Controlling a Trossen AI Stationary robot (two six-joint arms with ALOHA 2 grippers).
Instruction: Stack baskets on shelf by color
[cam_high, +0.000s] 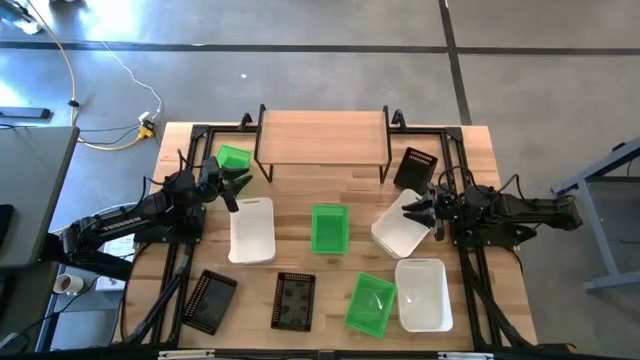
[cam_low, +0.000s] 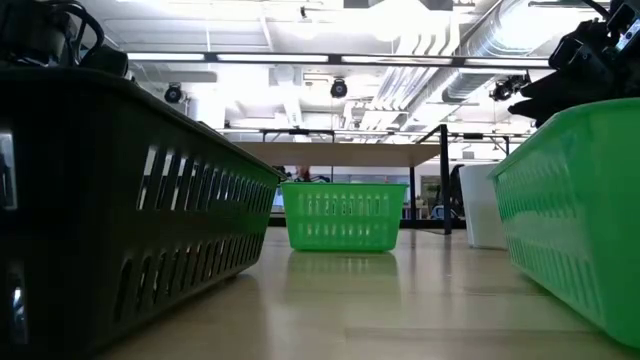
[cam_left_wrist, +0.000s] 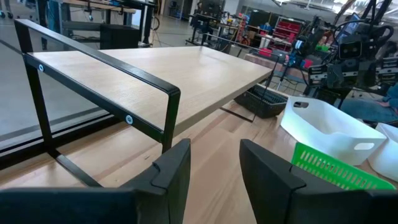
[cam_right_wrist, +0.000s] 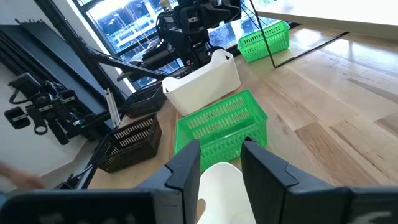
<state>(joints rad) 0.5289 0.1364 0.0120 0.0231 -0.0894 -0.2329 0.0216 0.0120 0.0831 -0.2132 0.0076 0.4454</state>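
Observation:
The shelf (cam_high: 322, 136) stands at the table's far middle with nothing on its plank top. The baskets lie scattered on the table: green ones (cam_high: 233, 158) (cam_high: 329, 228) (cam_high: 370, 303), white ones (cam_high: 252, 230) (cam_high: 400, 226) (cam_high: 422, 293) and black ones (cam_high: 415, 168) (cam_high: 294, 300) (cam_high: 208, 300). My left gripper (cam_high: 238, 186) hovers open between the far-left green basket and a white one, pointing at the shelf's leg (cam_left_wrist: 169, 118). My right gripper (cam_high: 414, 211) hovers open, level, over the rim (cam_right_wrist: 219, 180) of the slanted white basket.
Black frame rails (cam_high: 180, 250) (cam_high: 470, 270) run along both table sides beside the arms. Bare wood lies in front of the shelf (cam_high: 320, 190). In the low view a black basket (cam_low: 130, 220) and a green one (cam_low: 580, 200) stand close at the near edge.

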